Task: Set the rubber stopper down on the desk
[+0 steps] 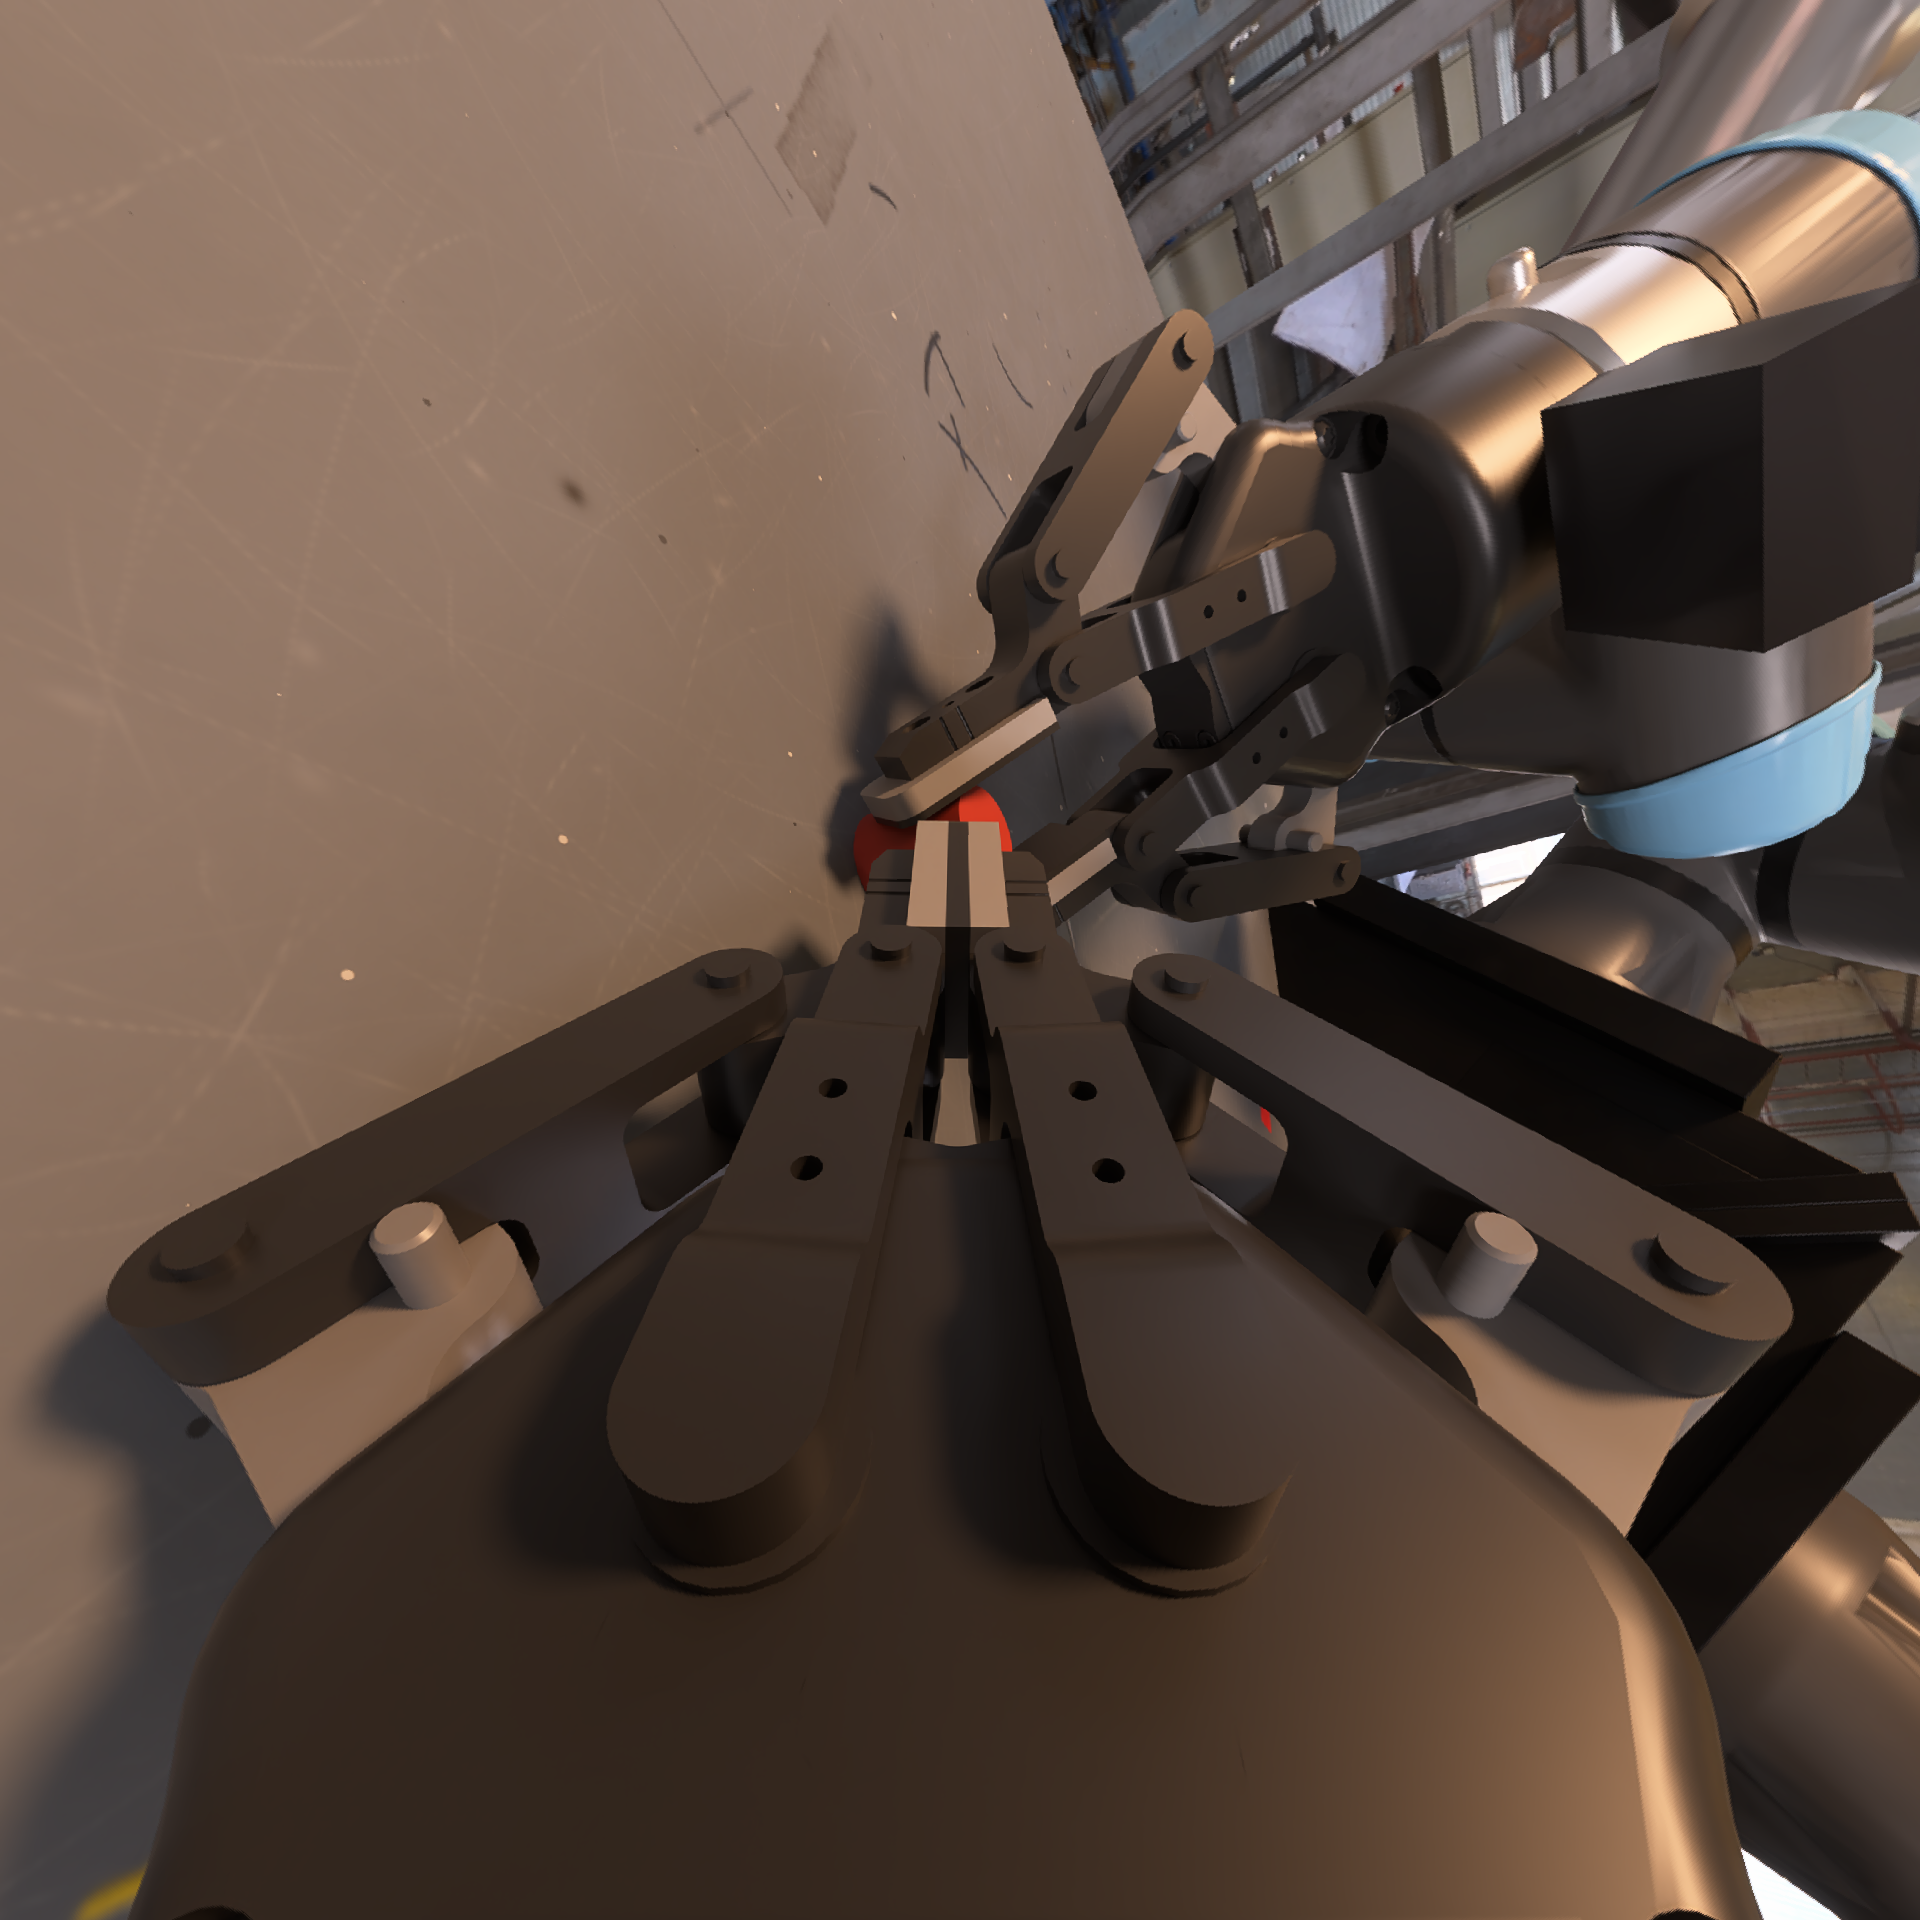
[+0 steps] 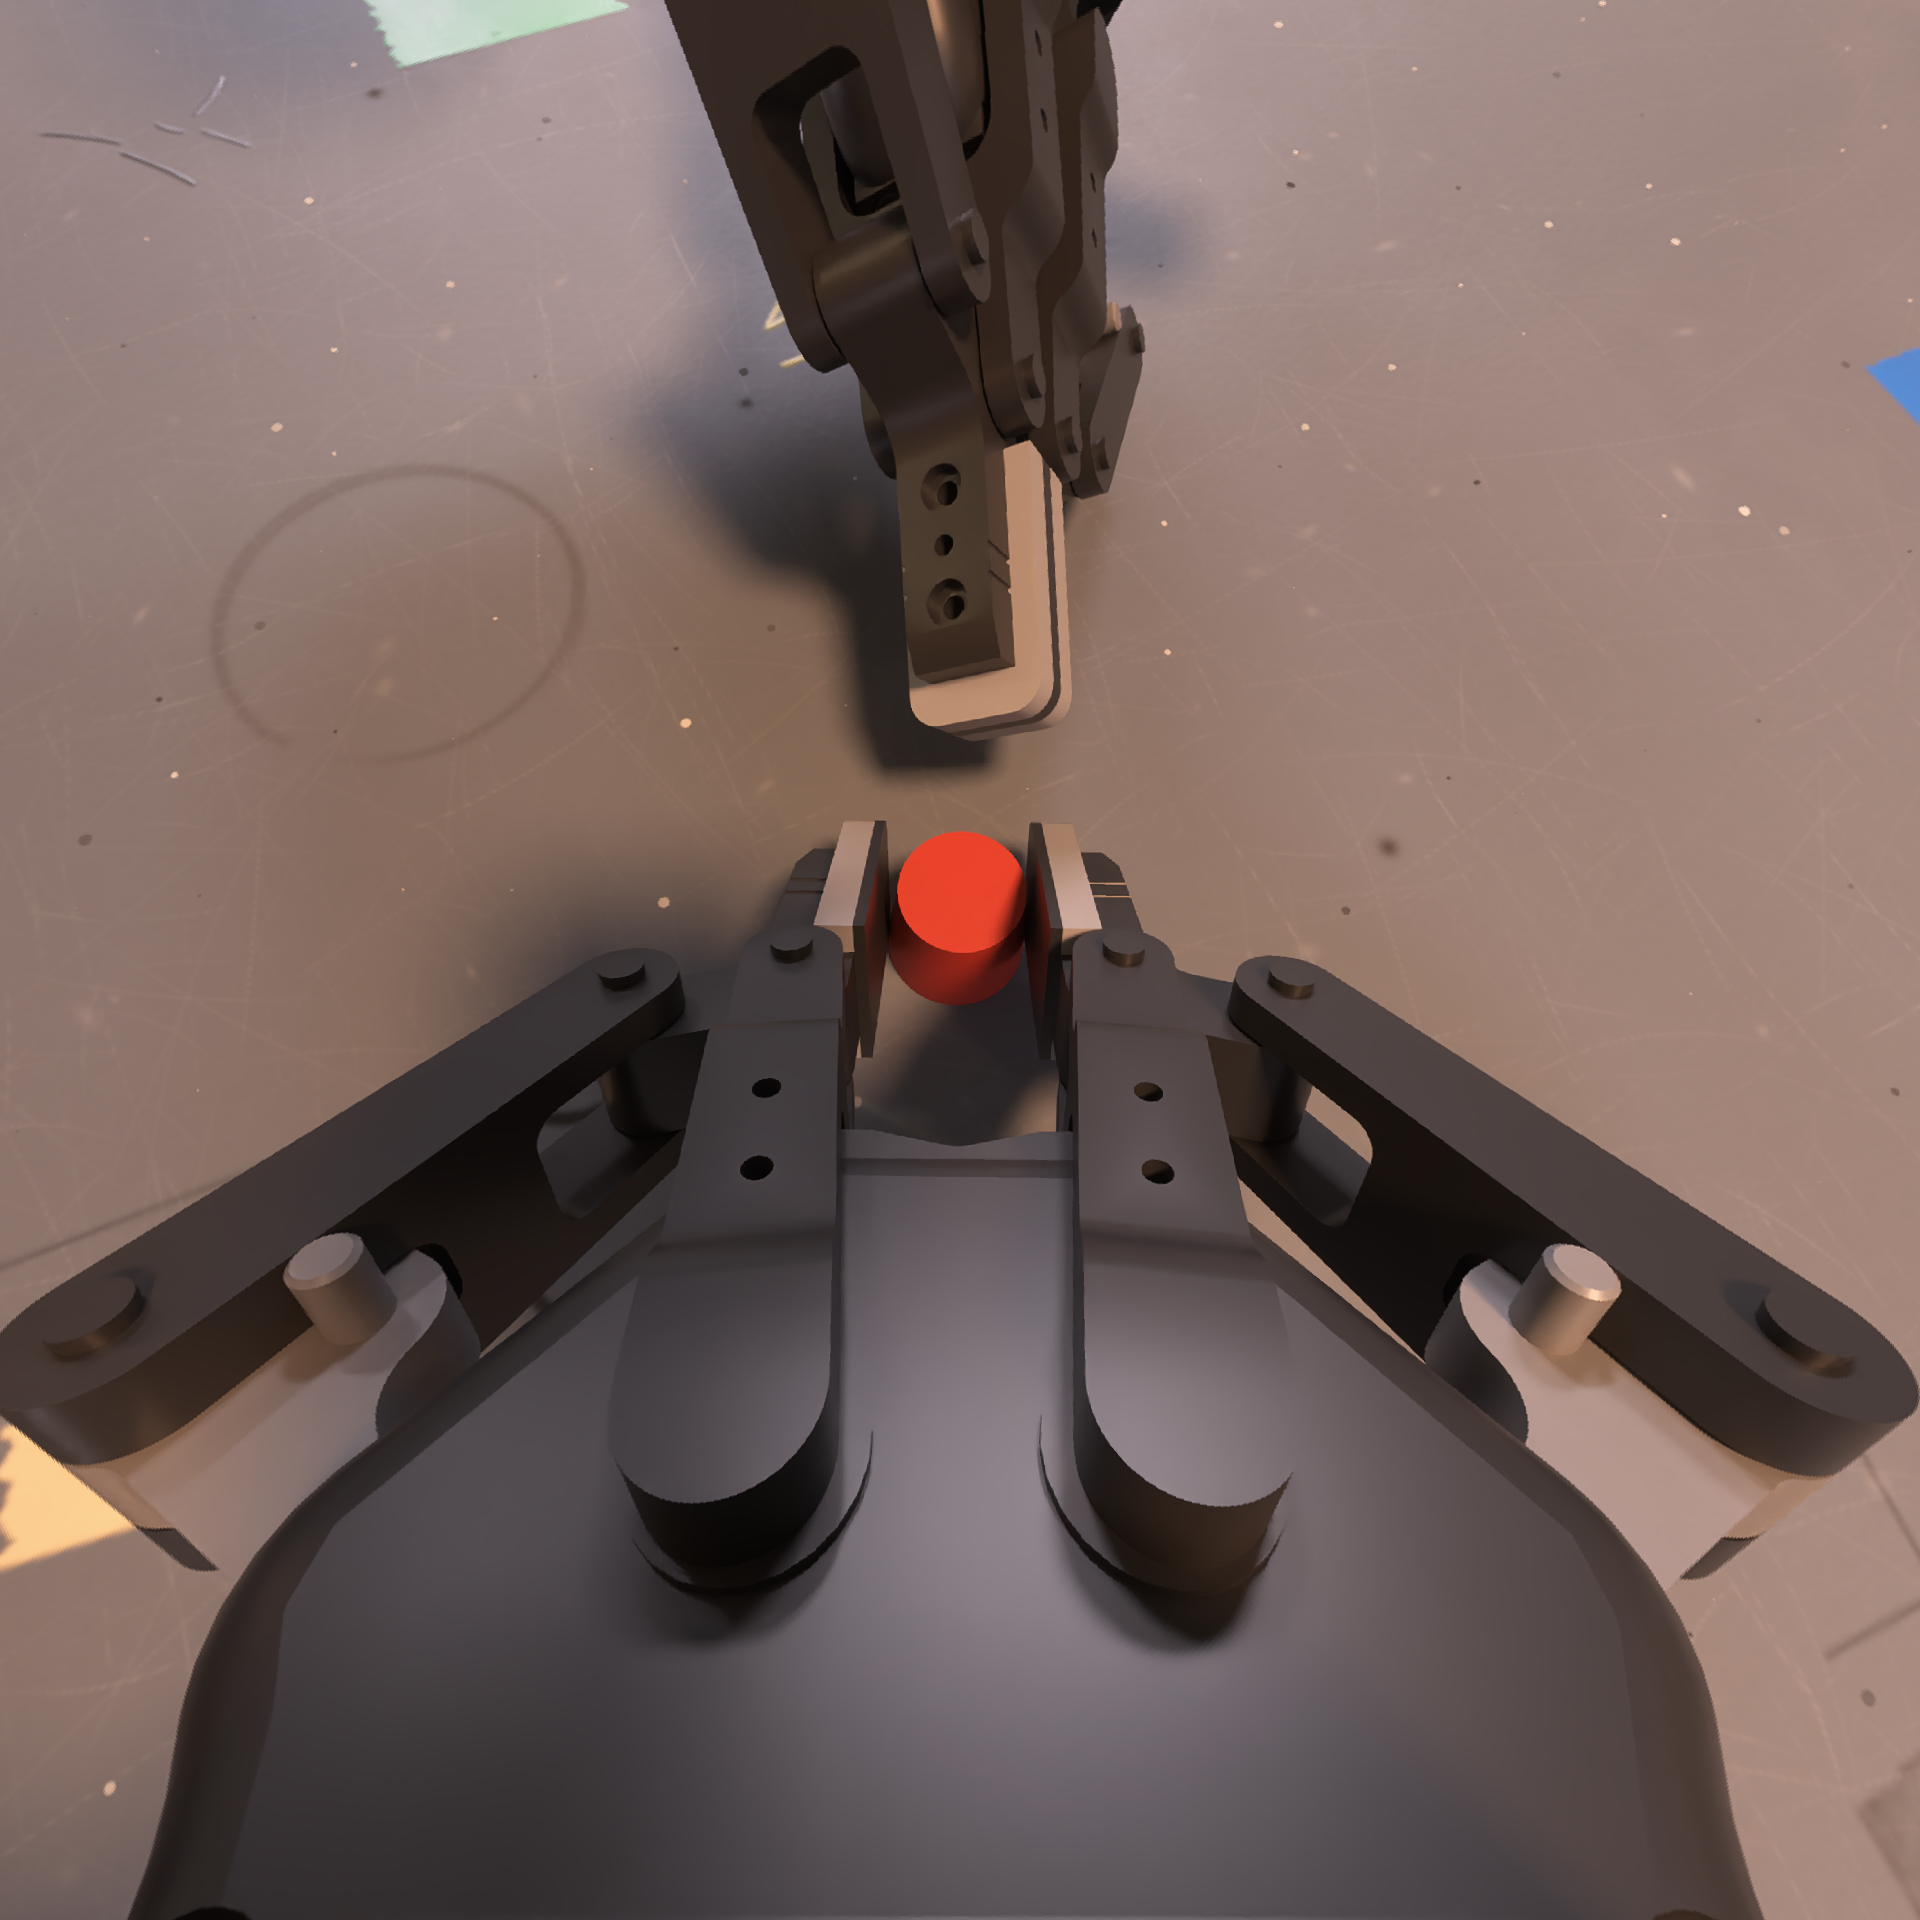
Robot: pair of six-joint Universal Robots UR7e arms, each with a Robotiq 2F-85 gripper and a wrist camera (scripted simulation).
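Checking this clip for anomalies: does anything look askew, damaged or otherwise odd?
Nothing looks damaged or spilled. The red rubber stopper sits squarely between the right gripper pads. The left gripper hangs shut and empty just beyond it. The desk shows scratches, specks, a faint ring mark and some coloured patches.

A: What colour is the rubber stopper [image 2: 958, 902]?
B: Bright red, plain. The right gripper [image 2: 958, 914] around it is dark grey with pale pads [image 2: 852, 875].
A: And the desk [image 2: 416, 416]?
B: Grey-brown, scratched and speckled, with a faint ring mark [image 2: 395, 613] and a green patch [image 2: 488, 26].
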